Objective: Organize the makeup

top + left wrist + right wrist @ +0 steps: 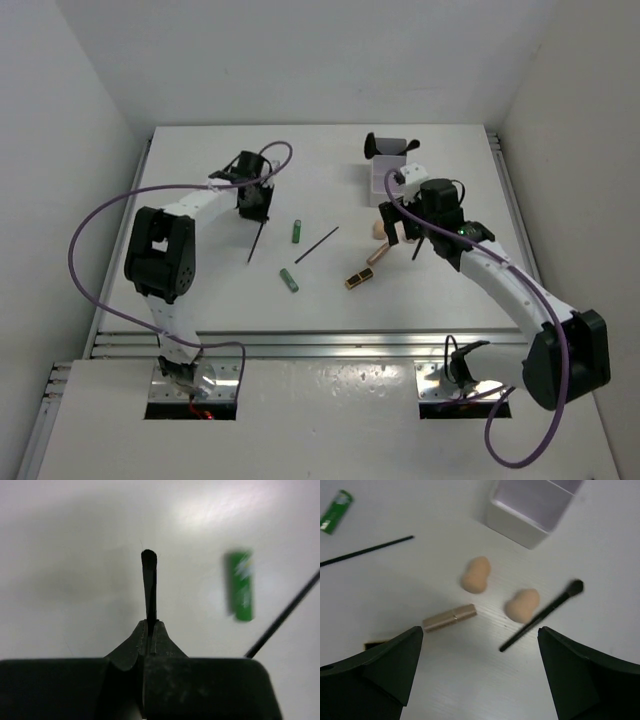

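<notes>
My left gripper (pixel 252 205) (pixel 151 623) is shut on a black brush (pixel 149 585), whose handle slants down toward the table (pixel 251 245). A green tube (pixel 297 231) (pixel 241 585) and a thin black stick (pixel 316 245) (pixel 285 616) lie to its right. My right gripper (pixel 403 226) (pixel 480 629) is open and empty above two peach sponges (pixel 476 574) (pixel 522 605), a rose-gold tube (pixel 449 618) (pixel 378 252) and another black brush (pixel 542 615). A second green tube (pixel 289 281) and the gold-black lipstick (pixel 360 278) lie nearer the front.
The white compartmented box (pixel 384 180) (pixel 530 510) stands at the back right, just behind my right gripper, with a dark brush head (pixel 385 145) sticking out of it. The table's raised side rails run along the left and right edges.
</notes>
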Available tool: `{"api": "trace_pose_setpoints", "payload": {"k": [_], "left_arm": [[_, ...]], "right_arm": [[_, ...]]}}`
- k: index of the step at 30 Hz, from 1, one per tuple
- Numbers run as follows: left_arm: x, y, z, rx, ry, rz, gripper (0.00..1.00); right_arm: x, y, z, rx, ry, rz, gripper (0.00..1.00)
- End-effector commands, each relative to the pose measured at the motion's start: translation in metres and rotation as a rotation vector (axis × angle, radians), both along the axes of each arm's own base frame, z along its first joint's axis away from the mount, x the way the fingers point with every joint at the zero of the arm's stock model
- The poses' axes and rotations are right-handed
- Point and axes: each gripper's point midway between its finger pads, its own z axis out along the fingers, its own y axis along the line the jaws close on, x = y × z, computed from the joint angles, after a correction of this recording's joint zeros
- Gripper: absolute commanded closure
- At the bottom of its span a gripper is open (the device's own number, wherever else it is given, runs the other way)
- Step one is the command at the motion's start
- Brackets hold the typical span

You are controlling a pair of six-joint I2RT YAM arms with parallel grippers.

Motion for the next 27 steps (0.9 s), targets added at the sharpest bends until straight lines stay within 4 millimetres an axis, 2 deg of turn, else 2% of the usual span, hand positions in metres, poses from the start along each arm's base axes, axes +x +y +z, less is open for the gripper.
{"api": "trace_pose_setpoints", "payload": {"k": [1, 2, 3, 4, 5, 6, 7, 8, 10, 11, 12, 13, 17, 21, 27], "left_arm": [[0.075, -0.040, 0.140, -0.173, -0.445, -0.143, 1.00], [0.078, -0.062, 0.181, -0.258, -0.535, -0.225, 1.00], [0.079, -0.070, 0.198, -0.296, -0.589, -0.268, 1.00], [0.083, -0.086, 0.231, -0.350, -0.706, -0.324, 1.00], [0.071, -0.107, 0.244, -0.441, -0.738, -0.404, 1.00], [0.061, -0.112, 0.271, -0.491, -0.815, -0.442, 1.00], [0.055, -0.126, 0.301, -0.544, -0.941, -0.506, 1.00], [0.037, -0.143, 0.310, -0.589, -0.972, -0.585, 1.00], [0.016, -0.155, 0.322, -0.633, -1.034, -0.647, 1.00], [0.007, -0.166, 0.320, -0.673, -1.014, -0.664, 1.00], [0.003, -0.168, 0.322, -0.697, -1.006, -0.680, 1.00], [-0.003, -0.176, 0.325, -0.724, -1.003, -0.697, 1.00], [-0.018, -0.186, 0.341, -0.792, -1.025, -0.703, 1.00], [-0.024, -0.193, 0.334, -0.815, -0.997, -0.707, 1.00], [-0.026, -0.196, 0.325, -0.821, -0.971, -0.698, 1.00]], "right_arm": [[0.012, 0.064, 0.045, 0.142, -0.060, 0.320, 0.03], [0.014, 0.068, 0.050, 0.160, -0.067, 0.340, 0.04], [0.015, 0.084, 0.065, 0.218, -0.101, 0.414, 0.04], [0.021, 0.093, 0.077, 0.253, -0.148, 0.438, 0.04], [0.027, 0.102, 0.091, 0.307, -0.199, 0.453, 0.06], [0.027, 0.119, 0.106, 0.391, -0.236, 0.525, 0.06], [0.032, 0.125, 0.122, 0.423, -0.298, 0.549, 0.07], [0.031, 0.131, 0.129, 0.474, -0.301, 0.553, 0.09], [0.039, 0.142, 0.151, 0.543, -0.358, 0.592, 0.21], [0.040, 0.146, 0.149, 0.571, -0.338, 0.596, 0.26], [0.035, 0.154, 0.165, 0.590, -0.358, 0.658, 0.31], [0.035, 0.159, 0.163, 0.613, -0.340, 0.669, 0.33], [0.038, 0.165, 0.168, 0.693, -0.349, 0.660, 0.40], [0.043, 0.172, 0.168, 0.742, -0.355, 0.650, 0.54], [0.056, 0.174, 0.156, 0.781, -0.326, 0.596, 0.56]]}}
